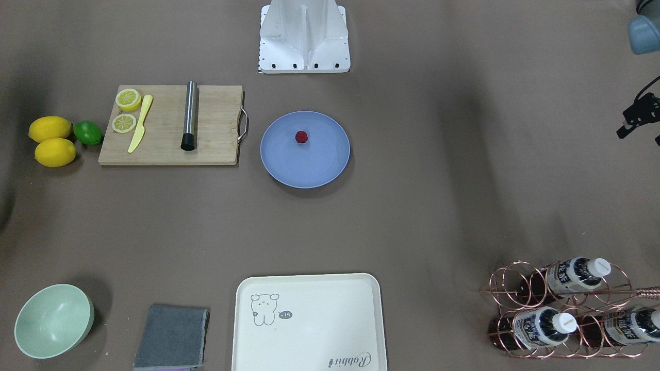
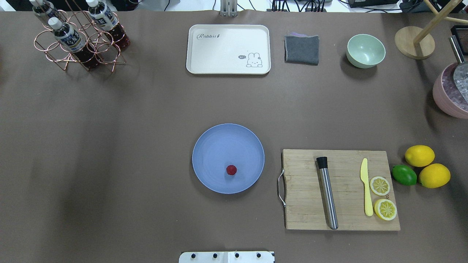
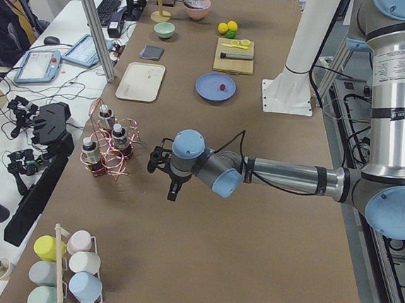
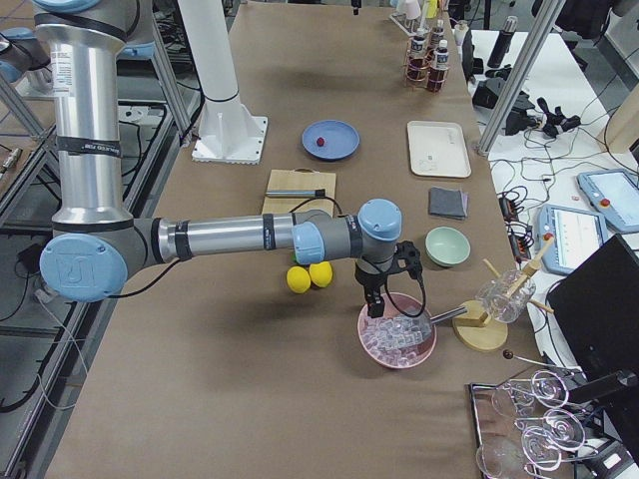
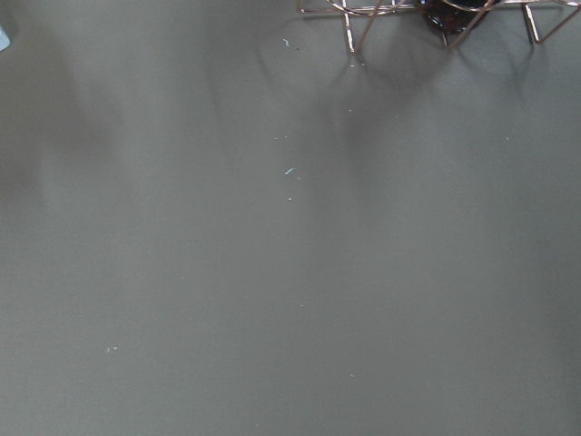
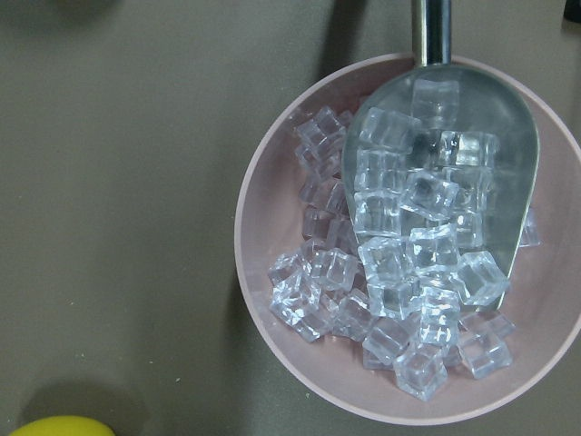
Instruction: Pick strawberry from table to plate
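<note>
Currently, the strawberry [image 2: 231, 170] rests on the blue-grey plate [image 2: 212, 153] at mid-desk [image 2: 146, 128], left of the cutting board [image 2: 343, 215]. The left tool [image 3: 173, 193] hangs near the copper bottle rack [image 3: 107, 150]. The right tool [image 4: 372, 306] hangs above the ice bowl [image 6: 259, 195]. Both tools are open.

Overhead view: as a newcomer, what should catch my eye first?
A tiny red strawberry sits alone on the blue plate mid-table. To its right, two lemons and a lime lie beside a cutting board. At that end the right gripper hangs over a pink bowl of ice cubes.
</note>
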{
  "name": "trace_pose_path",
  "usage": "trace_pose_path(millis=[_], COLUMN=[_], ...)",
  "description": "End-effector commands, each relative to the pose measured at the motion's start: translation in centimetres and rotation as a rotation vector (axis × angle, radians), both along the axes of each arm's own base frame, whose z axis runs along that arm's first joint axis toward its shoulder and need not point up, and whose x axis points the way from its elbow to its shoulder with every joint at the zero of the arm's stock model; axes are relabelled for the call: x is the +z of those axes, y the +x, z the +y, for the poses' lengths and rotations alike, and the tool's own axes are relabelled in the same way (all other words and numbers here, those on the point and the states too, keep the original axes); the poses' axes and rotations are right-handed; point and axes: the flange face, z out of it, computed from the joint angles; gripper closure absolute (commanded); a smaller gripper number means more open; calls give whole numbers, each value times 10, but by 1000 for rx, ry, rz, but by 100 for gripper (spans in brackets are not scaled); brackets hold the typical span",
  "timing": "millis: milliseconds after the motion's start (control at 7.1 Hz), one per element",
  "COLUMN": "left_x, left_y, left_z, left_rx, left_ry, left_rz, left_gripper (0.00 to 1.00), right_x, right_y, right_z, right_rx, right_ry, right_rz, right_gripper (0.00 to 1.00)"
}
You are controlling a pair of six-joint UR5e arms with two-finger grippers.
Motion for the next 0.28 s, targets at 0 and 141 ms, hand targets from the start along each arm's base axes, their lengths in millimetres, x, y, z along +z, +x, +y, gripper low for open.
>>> trace_pose_path(millis=[0, 141], left_x=[4, 10], left_y=[-10, -24], left_z=[0, 10], left_rx=[-23, -52], left_ry=[-7, -18], left_rz=[-8, -9], left_gripper=[2, 2], right_x=[-3, -1], right_y=[0, 0], right_z=[-1, -1], right_rx=[0, 0], right_ry=[5, 2], right_rz=[-2, -3], right_gripper=[0, 0])
